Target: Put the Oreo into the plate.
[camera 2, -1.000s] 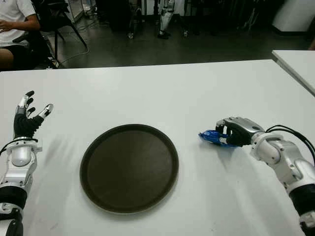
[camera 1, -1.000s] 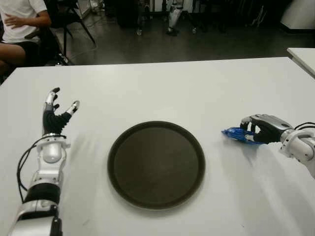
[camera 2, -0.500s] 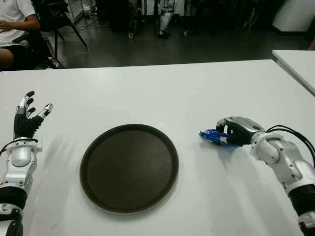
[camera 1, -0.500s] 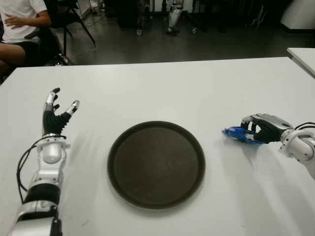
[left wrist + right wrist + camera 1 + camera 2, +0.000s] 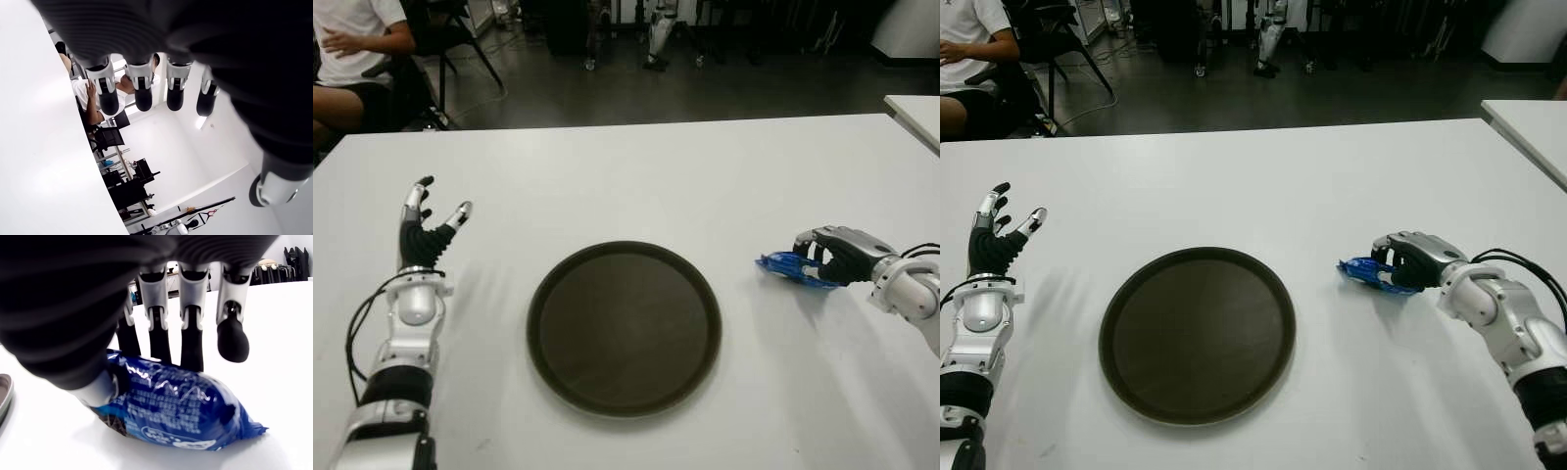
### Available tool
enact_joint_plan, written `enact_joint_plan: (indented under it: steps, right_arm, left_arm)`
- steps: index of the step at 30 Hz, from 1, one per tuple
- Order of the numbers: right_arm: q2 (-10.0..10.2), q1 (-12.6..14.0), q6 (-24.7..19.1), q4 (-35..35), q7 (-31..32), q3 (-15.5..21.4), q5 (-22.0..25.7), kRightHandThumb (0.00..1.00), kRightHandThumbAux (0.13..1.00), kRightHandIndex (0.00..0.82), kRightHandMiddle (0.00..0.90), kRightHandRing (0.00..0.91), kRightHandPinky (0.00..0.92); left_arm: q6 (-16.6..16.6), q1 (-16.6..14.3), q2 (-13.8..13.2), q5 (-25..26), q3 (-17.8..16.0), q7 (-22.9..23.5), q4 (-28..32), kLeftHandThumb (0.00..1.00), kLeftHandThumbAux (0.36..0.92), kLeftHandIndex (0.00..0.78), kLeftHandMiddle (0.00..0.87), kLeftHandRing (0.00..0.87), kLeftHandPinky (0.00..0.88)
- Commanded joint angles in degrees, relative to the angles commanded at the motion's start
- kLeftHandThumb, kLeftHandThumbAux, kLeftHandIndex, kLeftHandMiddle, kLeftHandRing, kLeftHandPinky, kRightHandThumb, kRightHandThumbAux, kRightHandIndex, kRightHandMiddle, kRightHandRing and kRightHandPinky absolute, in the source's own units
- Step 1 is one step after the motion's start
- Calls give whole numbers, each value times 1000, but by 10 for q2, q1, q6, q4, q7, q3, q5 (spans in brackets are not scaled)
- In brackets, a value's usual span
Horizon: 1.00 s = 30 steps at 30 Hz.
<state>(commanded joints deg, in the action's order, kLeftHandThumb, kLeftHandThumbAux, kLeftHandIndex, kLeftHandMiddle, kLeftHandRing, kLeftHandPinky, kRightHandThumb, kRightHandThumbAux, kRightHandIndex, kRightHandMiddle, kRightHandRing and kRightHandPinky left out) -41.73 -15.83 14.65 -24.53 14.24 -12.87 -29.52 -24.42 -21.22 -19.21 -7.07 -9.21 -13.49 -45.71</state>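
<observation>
The Oreo [image 5: 785, 266] is a blue foil packet lying on the white table [image 5: 646, 176], to the right of the dark round plate [image 5: 625, 328]. My right hand [image 5: 815, 261] reaches it from the right. In the right wrist view the fingers [image 5: 161, 323] curl down behind the Oreo packet [image 5: 176, 406] and the thumb presses its near side, so the hand is shut on it while it still lies on the table. One finger hangs free beside the packet. My left hand [image 5: 426, 223] shows far left of the plate, fingers spread upward and holding nothing.
A person [image 5: 352, 49] sits on a chair beyond the table's far left corner. The corner of a second white table [image 5: 915, 106] shows at the right edge. Dark floor and equipment lie beyond the far edge.
</observation>
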Motion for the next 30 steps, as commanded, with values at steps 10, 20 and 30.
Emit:
enact_joint_plan:
  steps: [10, 20, 30]
  right_arm:
    - [21, 10, 11, 11, -42, 19, 15, 681, 740, 428, 741, 757, 736]
    - [86, 14, 42, 2, -122, 43, 42, 681, 739, 430, 755, 769, 741]
    - [120, 4, 59, -14, -141, 48, 53, 681, 739, 429, 754, 771, 747]
  left_arm:
    - [-2, 1, 1, 1, -1, 1, 0, 0, 594, 0, 0, 8, 28]
    - [-11, -3, 5, 8, -4, 5, -11, 0, 621, 0, 1, 14, 36]
    - [-26, -8, 8, 17, -8, 5, -23, 0, 640, 0, 0, 6, 27]
